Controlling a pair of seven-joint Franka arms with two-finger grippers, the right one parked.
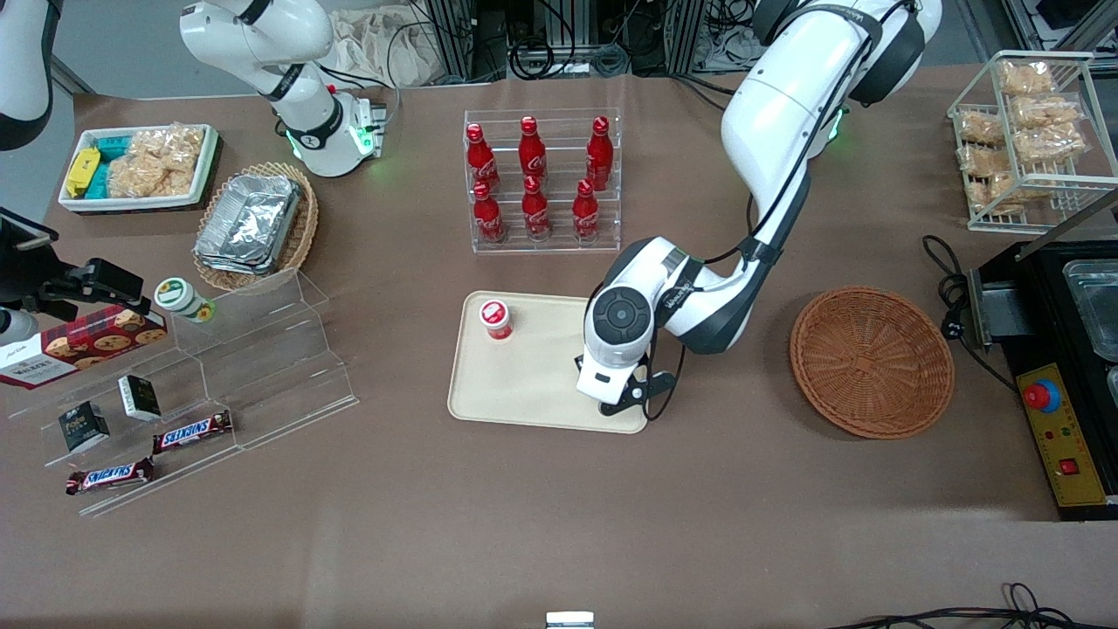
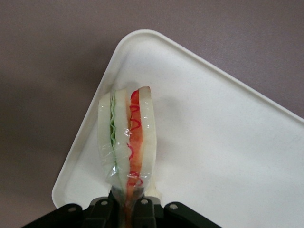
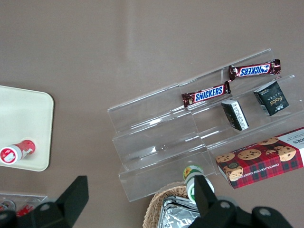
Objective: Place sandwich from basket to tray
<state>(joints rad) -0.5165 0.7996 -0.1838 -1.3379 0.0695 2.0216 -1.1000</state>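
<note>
The hand grips the sandwich, held above the tray.

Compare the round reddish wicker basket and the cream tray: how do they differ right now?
The basket is round, woven and empty; the tray is flat, smooth, rectangular and carries a red-capped bottle. The gripper, jaws shut on the sandwich, is over the tray's corner, not the basket. Both rest on the table.

Bright, even overhead light; soft shadows.
</note>
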